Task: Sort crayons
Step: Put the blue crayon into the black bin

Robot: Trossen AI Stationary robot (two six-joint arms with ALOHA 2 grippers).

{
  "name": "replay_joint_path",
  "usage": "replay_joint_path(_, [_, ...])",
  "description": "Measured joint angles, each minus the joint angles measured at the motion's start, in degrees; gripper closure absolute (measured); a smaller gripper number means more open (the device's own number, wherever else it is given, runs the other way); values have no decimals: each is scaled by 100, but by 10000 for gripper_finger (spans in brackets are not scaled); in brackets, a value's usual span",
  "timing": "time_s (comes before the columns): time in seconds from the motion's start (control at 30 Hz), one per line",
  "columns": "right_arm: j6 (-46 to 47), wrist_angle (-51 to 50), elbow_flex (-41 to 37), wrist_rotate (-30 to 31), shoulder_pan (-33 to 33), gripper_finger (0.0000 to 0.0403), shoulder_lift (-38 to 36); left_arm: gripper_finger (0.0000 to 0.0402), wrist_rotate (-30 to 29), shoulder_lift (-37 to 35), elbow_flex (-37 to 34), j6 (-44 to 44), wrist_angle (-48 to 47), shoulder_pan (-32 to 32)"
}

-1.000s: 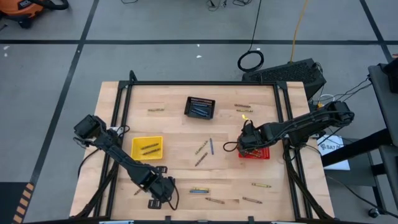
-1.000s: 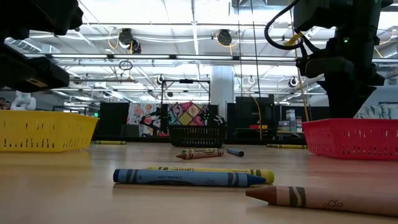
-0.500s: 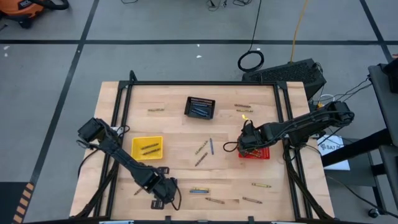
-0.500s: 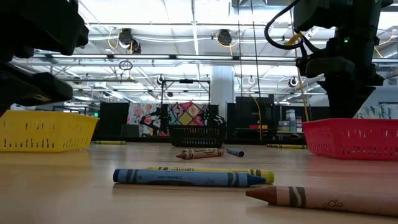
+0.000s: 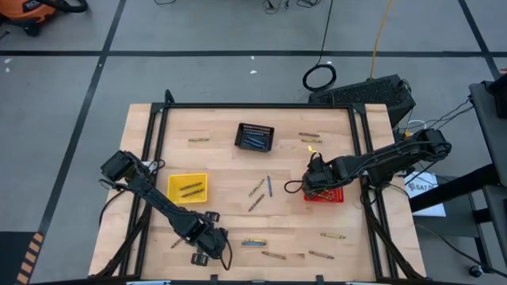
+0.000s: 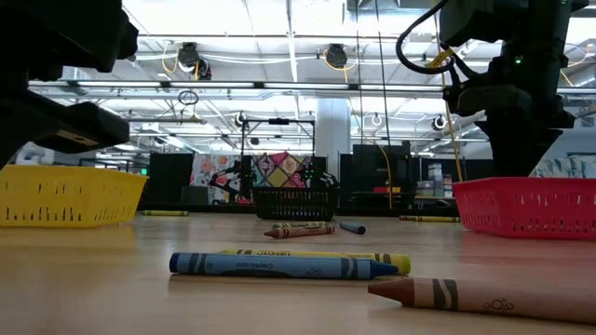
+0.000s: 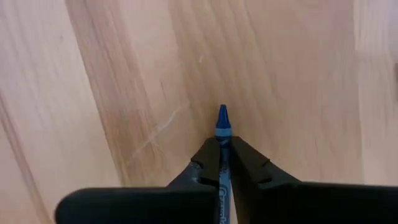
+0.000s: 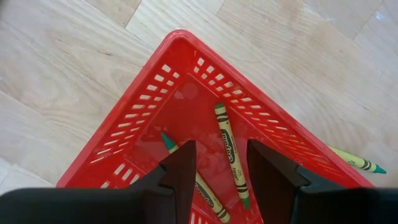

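Blue crayon (image 7: 222,134) clamped between the left gripper's (image 7: 222,163) fingers, tip poking out over bare wood near the table's (image 5: 222,170) front edge. Right gripper (image 8: 219,163) hangs with fingers apart above the red basket (image 8: 143,115), two green crayons (image 8: 229,149) lying inside.

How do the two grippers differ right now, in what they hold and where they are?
The left gripper is shut on a blue crayon above bare table wood; the right gripper is open and empty. The left is at the table's near edge; the right hangs over the red basket, which holds green crayons.
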Motion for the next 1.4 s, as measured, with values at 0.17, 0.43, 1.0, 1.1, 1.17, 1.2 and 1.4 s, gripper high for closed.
replay_joint_path(0.17, [2,3,0,-1,0,273,0,397,-530,24,245,421,-353,95])
replay_joint_path(0.43, [2,191,0,-2,0,273,0,399,-712,15,638,1362,-930,558])
replay_joint_path(1.0, [-697,446,0,-11,0,273,0,400,-728,-587,1448,3936,-1454,3250])
replay_joint_path(1.1, [-768,457,0,-7,0,273,0,400,-401,-709,1449,4466,-1343,3843])
replay_joint_path(1.17, [-761,454,0,-6,0,273,0,400,-226,-722,1448,4901,-1292,4202])
replay_joint_path(1.2, [-761,455,0,0,0,273,0,400,-182,-722,1450,5102,-1276,4377])
replay_joint_path(1.4, [-754,502,0,43,0,273,0,400,275,-692,1448,6013,-721,5278])
